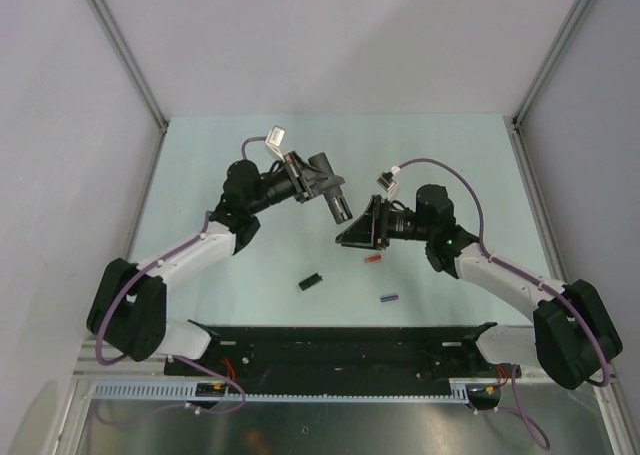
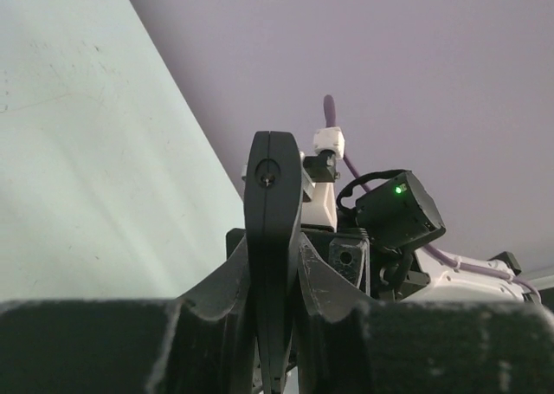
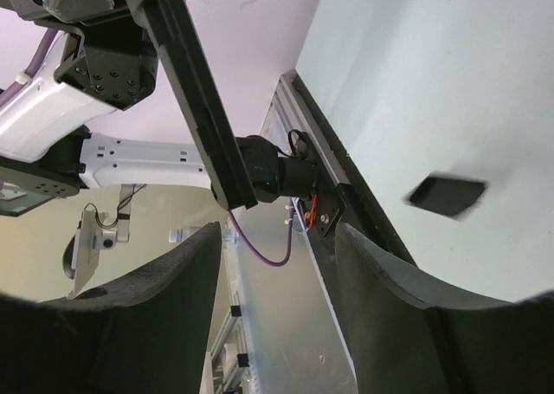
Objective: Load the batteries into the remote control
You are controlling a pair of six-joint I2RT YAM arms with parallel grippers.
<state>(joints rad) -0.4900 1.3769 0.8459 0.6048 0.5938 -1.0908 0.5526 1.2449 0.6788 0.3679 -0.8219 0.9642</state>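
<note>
Pale green tabletop between grey walls carries two loose batteries: one red-orange cylindrical battery at 5 o'clock of the right gripper, and one dark blue-purple cylindrical battery farther the same way. One slim black plastic remote control is off the table, clamped in the closed left gripper, probably presented for loading. Right jaws stand parted and empty. One small black squarish cover lies at 7 o'clock, likely set aside.

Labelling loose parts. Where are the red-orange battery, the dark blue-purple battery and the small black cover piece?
red-orange battery [image 1: 373,259]: top view, middle of its body.
dark blue-purple battery [image 1: 389,298]: top view, middle of its body.
small black cover piece [image 1: 311,281]: top view, its centre.
</note>
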